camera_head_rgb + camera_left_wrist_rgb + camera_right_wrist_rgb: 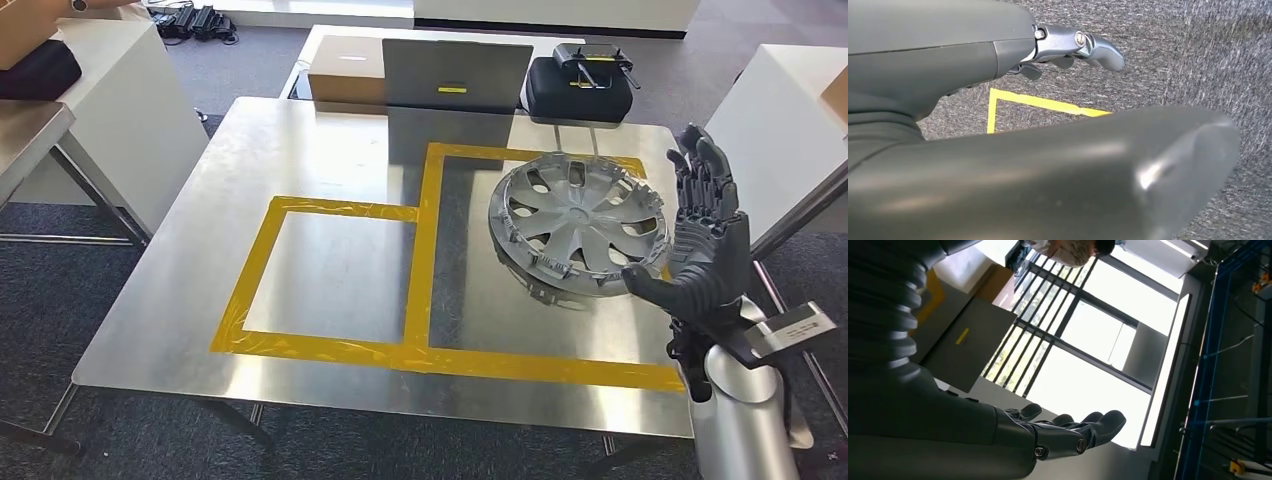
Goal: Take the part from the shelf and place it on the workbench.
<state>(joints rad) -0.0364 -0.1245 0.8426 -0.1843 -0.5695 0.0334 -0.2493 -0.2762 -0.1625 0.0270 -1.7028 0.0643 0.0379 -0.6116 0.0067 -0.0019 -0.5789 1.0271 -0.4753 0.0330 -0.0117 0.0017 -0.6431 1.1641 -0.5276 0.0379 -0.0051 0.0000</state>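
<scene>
A: What is nearest in the head view?

B: The right hand [705, 235], at about four o'clock, raised just off the right edge of the steel surface [330, 150]. Its fingers [705, 180] are stretched upward and apart, thumb jutting toward the part, and it grips nothing. The right wrist view shows the same spread fingers [1083, 430] against bright windows.

A: And the left hand?

B: The left wrist view shows the left hand [1068, 47] over grey carpet [1208, 55] with a yellow floor line [1038, 102]. The fingers are open, the one in clear view only slightly bent at the tip.

A: Where is the part?

B: The silver wheel cover [578, 225] lies on the surface at about two o'clock, inside the right-hand yellow tape frame [432, 250], its near right rim just beside the right hand's thumb, seemingly apart from it.

A: Further back?

B: At twelve o'clock a grey panel [457, 75], a cardboard box [345, 70] and a black case [580, 88].
</scene>
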